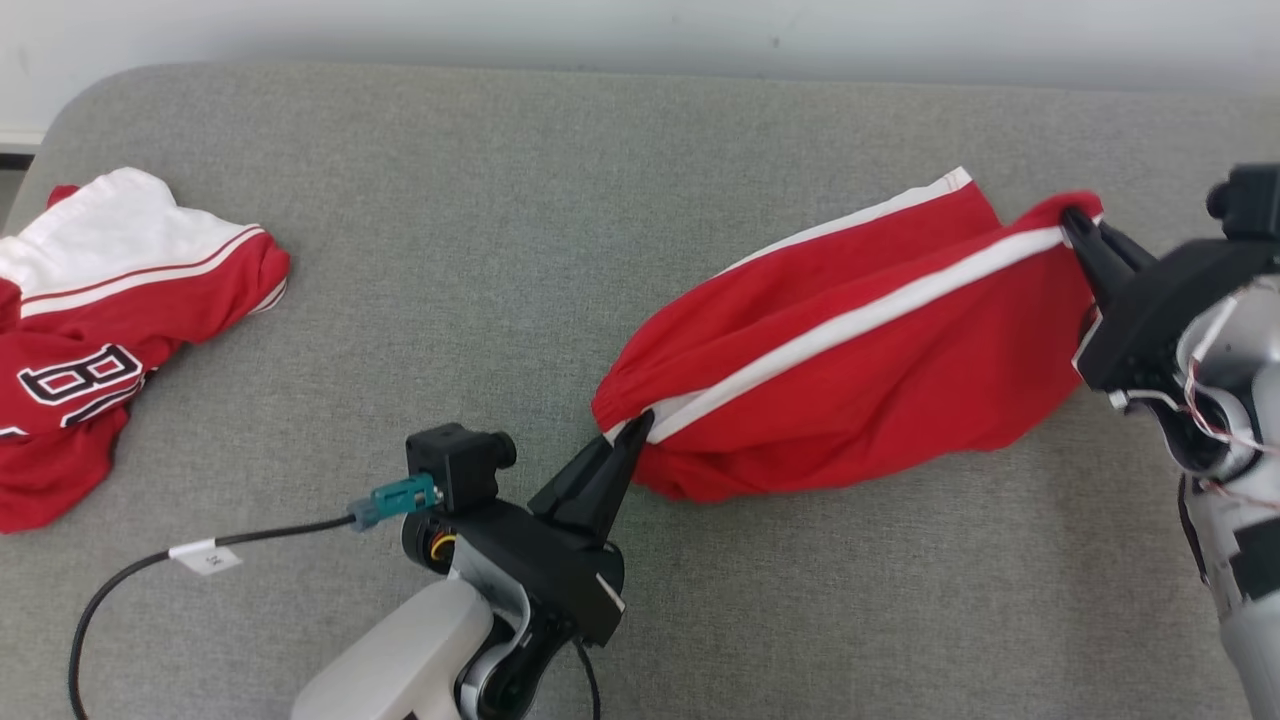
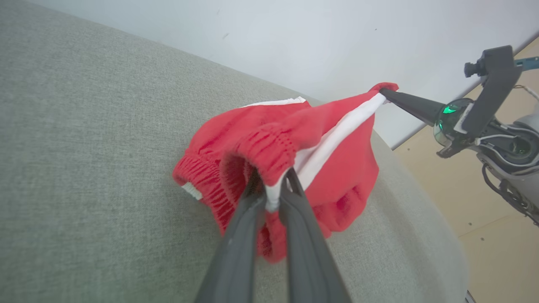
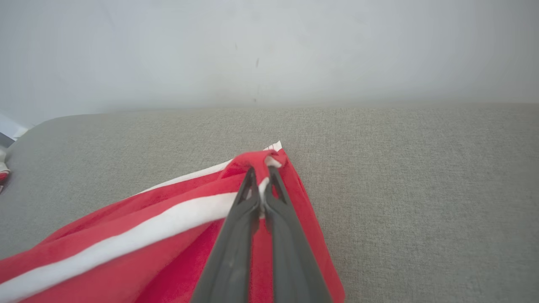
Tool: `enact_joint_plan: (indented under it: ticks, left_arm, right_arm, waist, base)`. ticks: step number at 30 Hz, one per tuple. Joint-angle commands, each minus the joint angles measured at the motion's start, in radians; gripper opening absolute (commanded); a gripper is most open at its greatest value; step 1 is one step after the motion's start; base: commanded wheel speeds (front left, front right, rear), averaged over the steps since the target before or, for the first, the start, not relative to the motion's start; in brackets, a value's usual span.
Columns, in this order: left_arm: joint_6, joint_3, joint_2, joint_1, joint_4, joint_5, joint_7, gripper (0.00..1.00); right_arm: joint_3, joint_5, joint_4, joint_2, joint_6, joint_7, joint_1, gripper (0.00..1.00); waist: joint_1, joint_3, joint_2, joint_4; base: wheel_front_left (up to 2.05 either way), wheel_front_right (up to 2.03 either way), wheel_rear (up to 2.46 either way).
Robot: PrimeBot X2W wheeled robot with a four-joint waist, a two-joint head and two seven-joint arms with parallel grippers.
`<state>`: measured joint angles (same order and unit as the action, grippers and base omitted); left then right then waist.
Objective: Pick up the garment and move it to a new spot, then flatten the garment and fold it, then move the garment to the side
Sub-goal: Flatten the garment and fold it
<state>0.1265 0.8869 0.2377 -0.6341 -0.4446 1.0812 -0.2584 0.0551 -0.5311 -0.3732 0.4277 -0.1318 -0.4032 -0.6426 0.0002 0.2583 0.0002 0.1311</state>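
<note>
The garment point(image 1: 850, 370) is a pair of red shorts with a white side stripe, stretched between my two grippers over the grey padded table point(image 1: 560, 200). My left gripper point(image 1: 640, 425) is shut on its elastic waistband at the lower left end, seen close up as the left gripper point(image 2: 273, 191) pinching the white stripe. My right gripper point(image 1: 1075, 222) is shut on the hem at the upper right end; the right gripper point(image 3: 262, 176) holds a red fold of the garment point(image 3: 147, 235). The garment point(image 2: 311, 143) sags onto the table between them.
A second red and white jersey point(image 1: 100, 320) with black lettering lies crumpled at the table's left edge. A black cable with a white tag point(image 1: 205, 557) loops at the lower left. A pale wall point(image 1: 640, 35) runs behind the table; wooden floor point(image 2: 497, 219) lies beyond its right end.
</note>
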Motion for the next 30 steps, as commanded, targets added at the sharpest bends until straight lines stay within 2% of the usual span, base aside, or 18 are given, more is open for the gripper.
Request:
enact_joint_plan:
  ticks: [1, 12, 20, 21, 22, 23, 24, 29, 30]
  left_arm:
    - [0.003, -0.003, -0.009, -0.02, -0.008, 0.011, -0.003, 0.0]
    - [0.004, -0.021, -0.082, -0.104, -0.079, 0.079, 0.012, 0.0]
    - [0.004, -0.009, -0.105, -0.158, -0.103, 0.091, 0.022, 0.0]
    - [0.004, -0.008, -0.103, -0.162, -0.107, 0.081, 0.017, 0.49]
    - [0.004, -0.007, -0.104, -0.162, -0.113, 0.075, 0.014, 1.0]
    - [0.004, -0.007, -0.105, -0.161, -0.114, 0.068, 0.011, 1.0]
    - [0.004, -0.01, -0.105, -0.158, -0.113, 0.06, 0.008, 1.0]
    - [0.002, -0.022, -0.095, -0.126, -0.098, 0.025, -0.004, 1.0]
    - [-0.014, -0.034, -0.083, -0.107, -0.081, -0.008, -0.006, 1.0]
  right_arm:
    - [0.014, 0.013, -0.025, -0.001, 0.002, 0.013, -0.03, 0.0]
    - [0.112, 0.092, -0.356, -0.015, 0.002, 0.132, -0.288, 0.0]
    - [0.174, 0.107, -0.525, -0.019, 0.002, 0.209, -0.386, 0.0]
    - [0.181, 0.106, -0.54, -0.021, 0.002, 0.218, -0.392, 0.0]
    - [0.187, 0.105, -0.555, -0.022, 0.002, 0.227, -0.398, 0.15]
    - [0.198, 0.106, -0.564, -0.022, 0.002, 0.241, -0.403, 0.74]
    - [0.203, 0.098, -0.578, -0.019, 0.002, 0.252, -0.407, 1.0]
    - [0.23, 0.068, -0.614, -0.014, 0.002, 0.291, -0.397, 1.0]
    - [0.249, 0.051, -0.621, -0.008, 0.002, 0.306, -0.382, 1.0]
  waist:
    - [-0.0002, 0.01, -0.0002, 0.006]
    - [-0.0002, 0.069, -0.0002, 0.039]
    - [-0.0002, 0.1, -0.0002, 0.058]
    - [-0.0002, 0.1, -0.0002, 0.058]
    - [-0.0002, 0.1, -0.0002, 0.058]
    - [-0.0002, 0.097, -0.0002, 0.058]
    - [-0.0002, 0.093, -0.0002, 0.059]
    - [-0.0002, 0.062, -0.0002, 0.057]
    - [-0.0002, 0.043, -0.0002, 0.055]
  base:
    - [0.0, 0.0, 0.0]
    - [0.0, 0.0, 0.0]
    - [0.0, 0.0, 0.0]
    - [0.0, 0.0, 0.0]
    - [0.0, 0.0, 0.0]
    - [0.0, 0.0, 0.0]
    - [0.0, 0.0, 0.0]
    - [0.0, 0.0, 0.0]
    - [0.0, 0.0, 0.0]
